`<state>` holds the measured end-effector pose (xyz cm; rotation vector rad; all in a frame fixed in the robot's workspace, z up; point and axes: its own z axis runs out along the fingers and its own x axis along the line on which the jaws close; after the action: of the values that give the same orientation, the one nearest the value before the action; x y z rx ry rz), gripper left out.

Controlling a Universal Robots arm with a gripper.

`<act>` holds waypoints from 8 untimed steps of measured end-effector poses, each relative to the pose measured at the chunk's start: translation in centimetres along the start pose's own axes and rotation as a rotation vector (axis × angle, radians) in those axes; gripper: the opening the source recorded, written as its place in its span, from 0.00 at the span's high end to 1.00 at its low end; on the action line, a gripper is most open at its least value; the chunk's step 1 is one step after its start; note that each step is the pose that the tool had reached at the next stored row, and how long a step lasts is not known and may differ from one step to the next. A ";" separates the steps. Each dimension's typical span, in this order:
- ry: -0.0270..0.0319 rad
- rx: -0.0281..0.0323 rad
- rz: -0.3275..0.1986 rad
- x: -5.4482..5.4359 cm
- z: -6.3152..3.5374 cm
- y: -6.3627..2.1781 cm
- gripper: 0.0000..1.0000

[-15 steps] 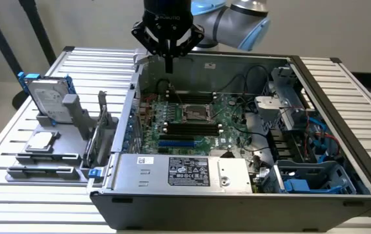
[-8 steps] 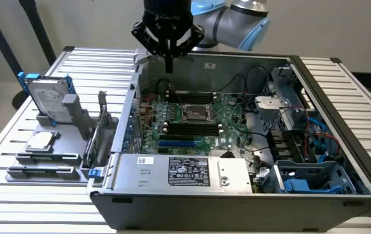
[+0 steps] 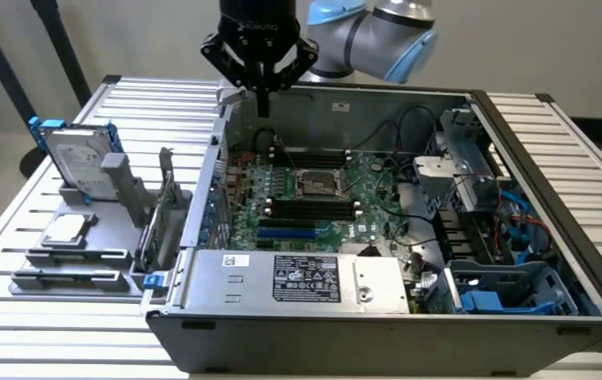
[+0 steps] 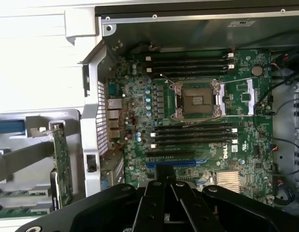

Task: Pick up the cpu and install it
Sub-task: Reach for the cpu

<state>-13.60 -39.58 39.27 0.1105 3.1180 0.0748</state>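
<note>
The cpu (image 3: 66, 229), a small flat square chip with a shiny silver-grey metal top, lies flat on a grey plastic holder (image 3: 89, 255) at the lower left of the exterior view, outside the computer. Just behind it stands a large silver hard drive in a blue frame (image 3: 77, 162).

It should be light and stiff, but its smooth top will be slippery and its underside contacts are likely delicate. I judge the safest hold to be on two opposite edges, lifted level without scraping or squeezing hard.

To the exterior view's right, the open grey metal computer case (image 3: 385, 321) rests on the white slatted bench (image 3: 26, 336). Inside it lies the green motherboard (image 3: 369, 218), with the dark square metal-framed socket (image 3: 316, 184) near its middle. In the wrist view the socket (image 4: 198, 100) looks empty.

The black claw (image 3: 263, 107) hangs over the inside of the case, at the top centre of the exterior view and well apart from the chip. Its fingers are pressed together on nothing, as the wrist view (image 4: 165, 175) also shows.
</note>
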 end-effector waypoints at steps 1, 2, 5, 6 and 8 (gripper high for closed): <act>-0.0001 -0.0001 0.000 0.4 0.00 0.03 0.89; 0.0000 0.0000 0.000 0.9 -0.01 0.05 0.89; 0.0000 -0.0001 0.000 2.3 -0.04 0.09 0.89; -0.0001 -0.0001 0.000 2.8 -0.04 0.11 0.89; -0.0001 -0.0002 0.000 3.6 -0.05 0.10 0.89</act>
<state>-17.24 -39.22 39.26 0.1103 3.1179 0.0751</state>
